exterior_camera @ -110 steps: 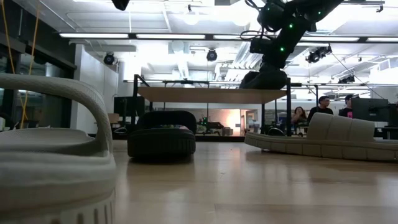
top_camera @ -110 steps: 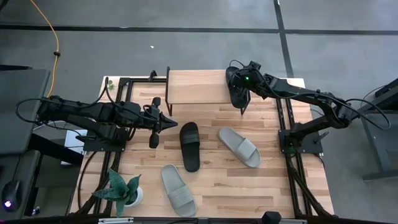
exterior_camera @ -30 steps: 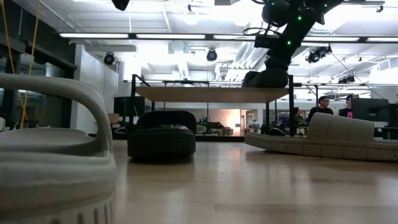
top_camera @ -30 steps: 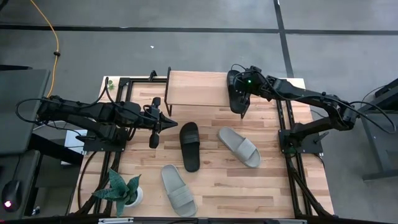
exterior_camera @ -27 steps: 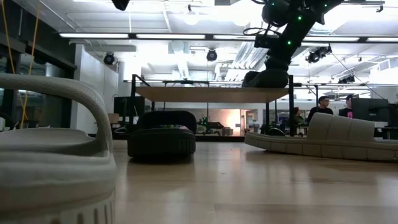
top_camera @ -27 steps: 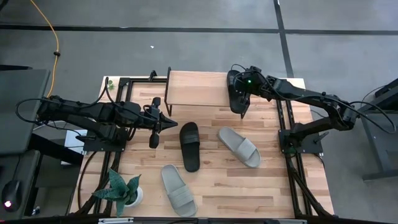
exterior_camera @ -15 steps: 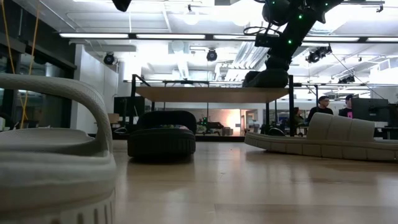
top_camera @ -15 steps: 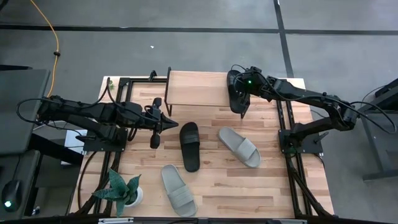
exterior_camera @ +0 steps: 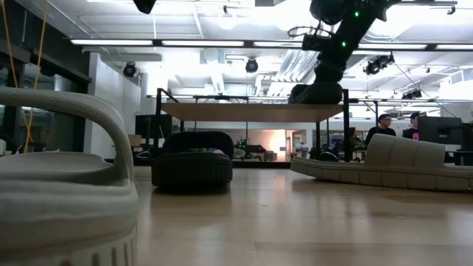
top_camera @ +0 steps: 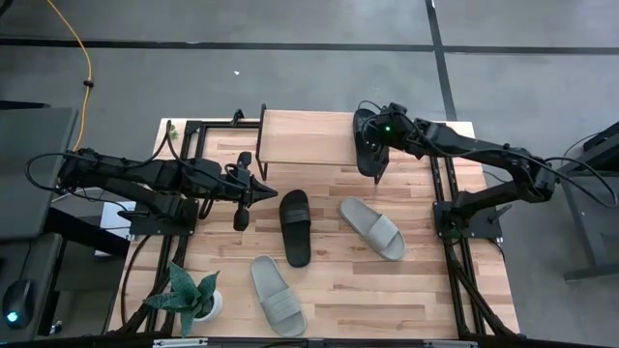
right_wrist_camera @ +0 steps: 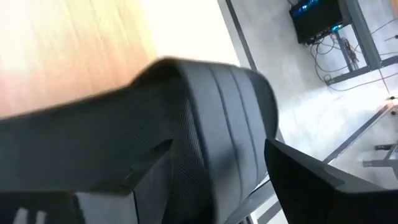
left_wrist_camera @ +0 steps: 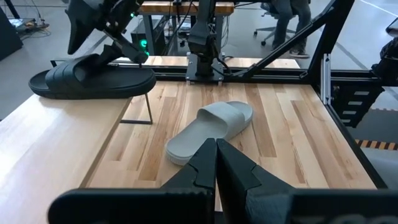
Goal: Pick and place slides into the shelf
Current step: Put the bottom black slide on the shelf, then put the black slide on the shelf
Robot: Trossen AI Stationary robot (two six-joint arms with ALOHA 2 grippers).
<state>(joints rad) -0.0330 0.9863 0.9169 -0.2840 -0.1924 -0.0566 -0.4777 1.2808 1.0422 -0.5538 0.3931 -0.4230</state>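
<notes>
On the shelf (top_camera: 314,137), right fingers (top_camera: 371,147) around black slide (left_wrist_camera: 93,76), left fingers (left_wrist_camera: 216,163) pressed together, empty.

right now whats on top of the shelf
One black slide lies on the right end of the shelf, with the right gripper over it. The rest of the plank top is bare wood. The arm covers part of the slide, so its grip cannot be seen.
</notes>
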